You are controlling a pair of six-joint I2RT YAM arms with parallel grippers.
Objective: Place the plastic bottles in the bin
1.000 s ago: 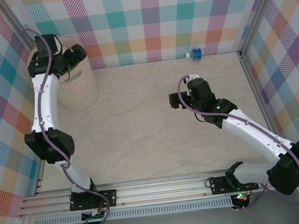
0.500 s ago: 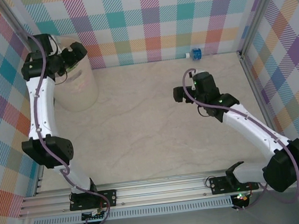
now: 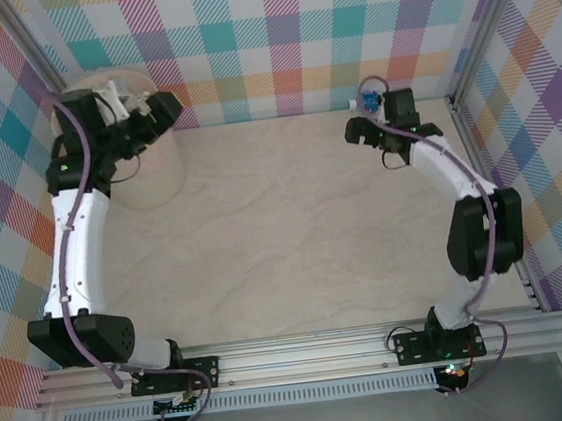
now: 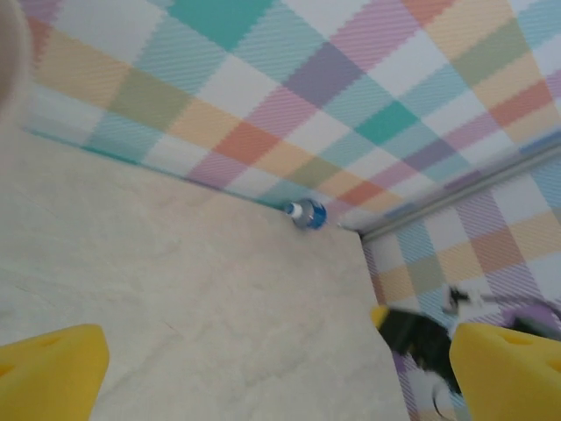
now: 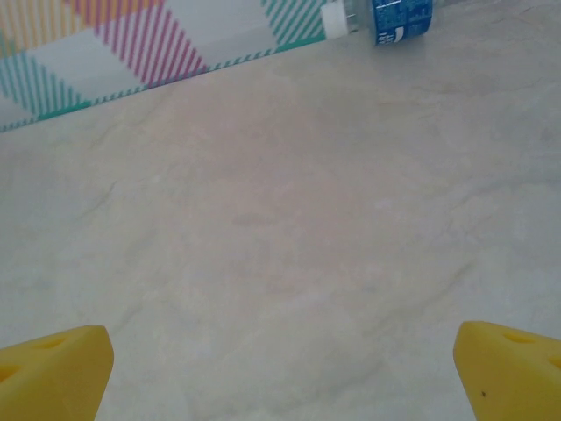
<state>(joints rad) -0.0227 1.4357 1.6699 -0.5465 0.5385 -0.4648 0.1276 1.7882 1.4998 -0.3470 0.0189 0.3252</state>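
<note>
Reaching for the last bottle (image 5: pixel 386 16) I can find is where this could slip. It lies on its side, touching the foot of the checked far wall (image 5: pixel 131 35), white cap to the left, near the right-hand corner of the table (image 3: pixel 293 229). From the right wrist camera it sits ahead of the right gripper (image 5: pixel 280 373) but off to the right of the gap, not centred in it. If I drive straight in, I judge that one fingertip could catch the round body and roll it along the wall or into the corner. The wall behind leaves little room, so the far finger may strike it before the jaws straddle the bottle. The right gripper's yellow fingertips (image 5: pixel 53 360) stand wide apart with only bare table between them, touching nothing. The left gripper (image 4: pixel 280 377) is likewise spread wide and empty, and in the overhead view it hangs over the rim of the bin (image 3: pixel 152 179) in the far left corner, well apart from the bottle.
</note>
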